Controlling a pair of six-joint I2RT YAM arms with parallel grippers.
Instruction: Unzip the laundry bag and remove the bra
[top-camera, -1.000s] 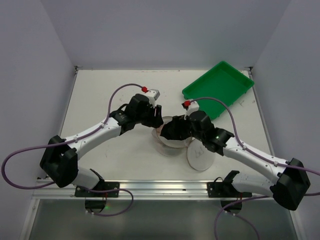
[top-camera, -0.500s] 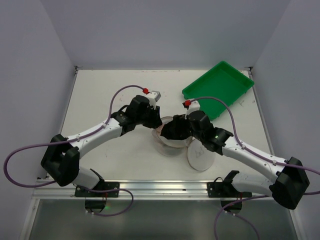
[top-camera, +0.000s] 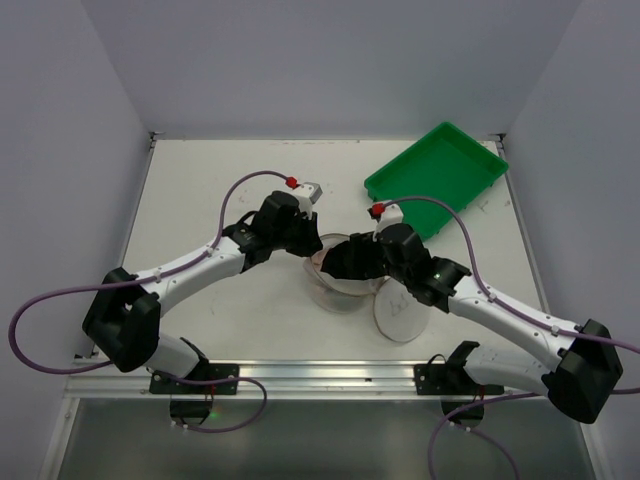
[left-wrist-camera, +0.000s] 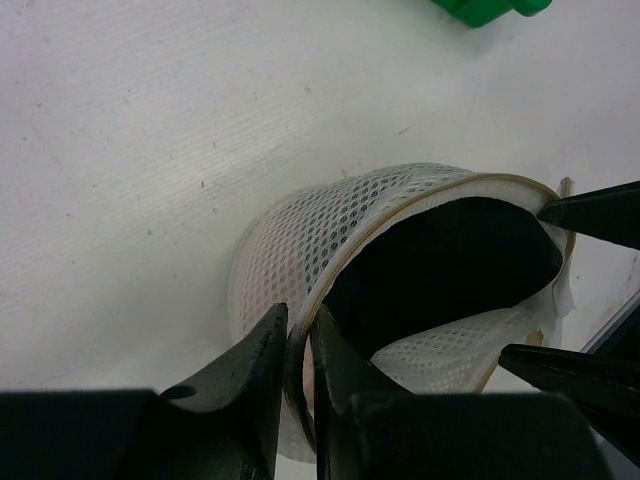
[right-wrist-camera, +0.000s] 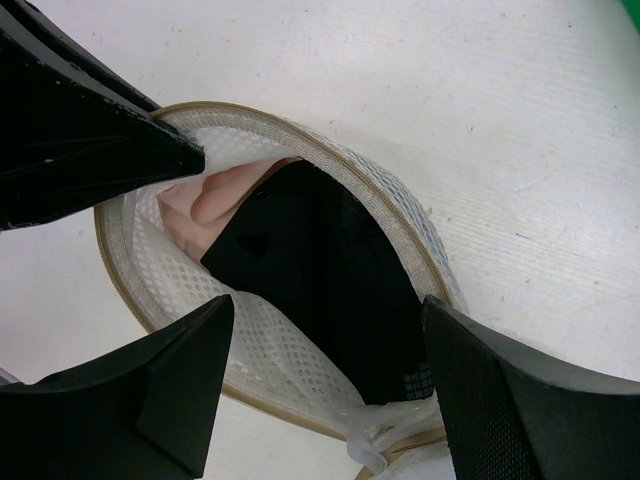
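Laundry bag (top-camera: 338, 285): mid-table, between the two wrists. Mouth gaping and tan rim band spread into a loop, so zip judged already undone.
Lid flap (top-camera: 400, 315): white disc flat on the table just beside the bag, near-right side. Folded clear of the mouth, so nothing in the way of a reach-in.
Bra (right-wrist-camera: 320, 270): black fabric plus a pale peach piece, inside the bag and filling the opening. Not yet out.
Left gripper (left-wrist-camera: 297, 322): pinched on the rim band at the bag's left edge, mesh wall between the fingers. Probably an anchor, to hold the mouth open and keep the bag from dragging along with a pull.
Right gripper (right-wrist-camera: 328, 300): spread wide, nothing held, tips either side of the black fabric at the mouth. Poised for the grab.
Risk: mesh pinched along with the fabric.
Green tray (top-camera: 440, 170): far right corner, well apart from the bag; purpose unclear.
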